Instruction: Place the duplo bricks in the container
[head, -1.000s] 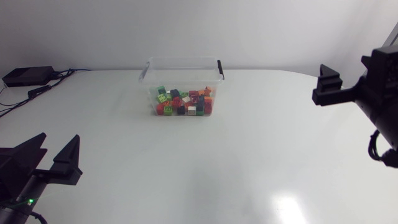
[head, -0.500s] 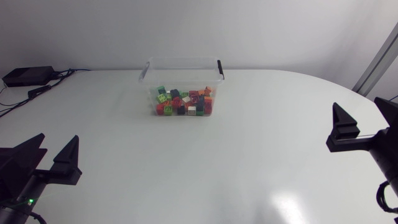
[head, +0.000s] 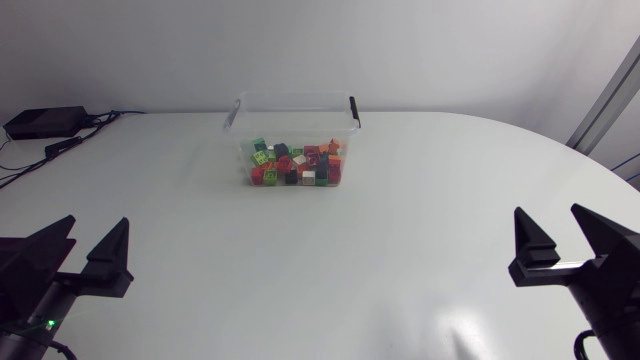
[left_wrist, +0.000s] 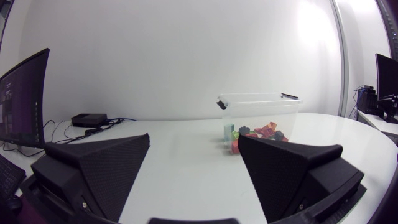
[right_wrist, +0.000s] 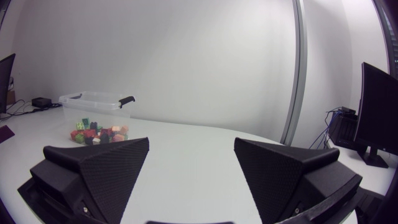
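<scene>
My left claw (head: 93, 245) and right claw (head: 552, 240) gape wide and empty at the table's (head: 400, 250) near corners. Toward the far edge, a clear container (head: 295, 125) holds many-coloured bricks (head: 295, 165). Only the head view shows both claws.

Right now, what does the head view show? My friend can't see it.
A clear container holding colourful duplo bricks stands at the far middle of a white table. The left tool and right tool sit at the near corners, both open and empty.
</scene>
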